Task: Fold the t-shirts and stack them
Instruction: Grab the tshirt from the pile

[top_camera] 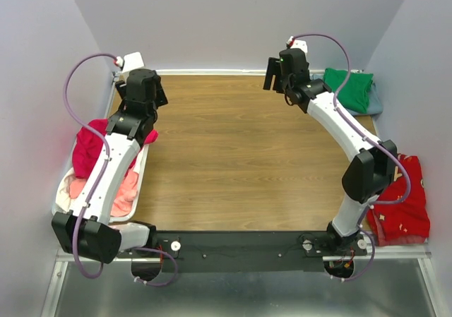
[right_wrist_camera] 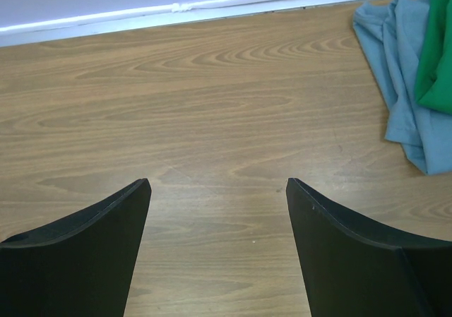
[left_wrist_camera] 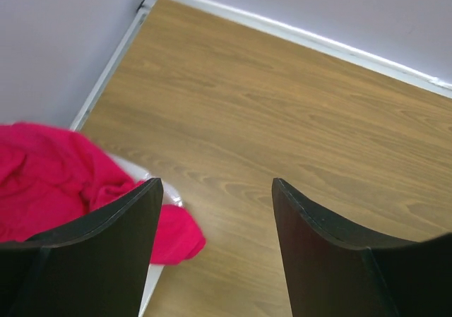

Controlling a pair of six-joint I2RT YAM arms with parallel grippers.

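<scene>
Along the left edge of the overhead view, a white lattice basket (top_camera: pixel 141 169) sat at the table's side, heaped with t-shirts. A crimson-pink t-shirt (top_camera: pixel 88 147) lay on top at the basket's upper end, one fold spilling over the rim onto the wood. A salmon-pink t-shirt (top_camera: pixel 127 190) showed lower down. The left arm (top_camera: pixel 106 179) crossed straight over the basket and hid most of its contents, so how many more shirts lay beneath could not be told.

At the upper right corner of the table, a green t-shirt (top_camera: pixel 351 87) rested on a grey-blue t-shirt (top_camera: pixel 377 104), both rumpled and partly behind the right arm (top_camera: pixel 339 130). At the right edge, lower down, a red cloth (top_camera: pixel 404 204) with small pale marks hung over the table's side, its upper part hidden by the arm's elbow.

From the left wrist camera, the left gripper (left_wrist_camera: pixel 217 186) had its jaws spread wide and held nothing, with bare wood between them and the crimson-pink shirt at lower left. The right gripper (right_wrist_camera: pixel 217 184) was likewise spread wide and held nothing above bare wood, with the grey-blue and green shirts cut off at the upper right of that frame.

The table (top_camera: pixel 233 154) had a brown wood-grain top with a pale strip along its far edge. Plain lilac-grey walls (top_camera: pixel 233 20) closed it in on three sides. Both arm bases stood on a black bar (top_camera: pixel 240 246) at the bottom.
</scene>
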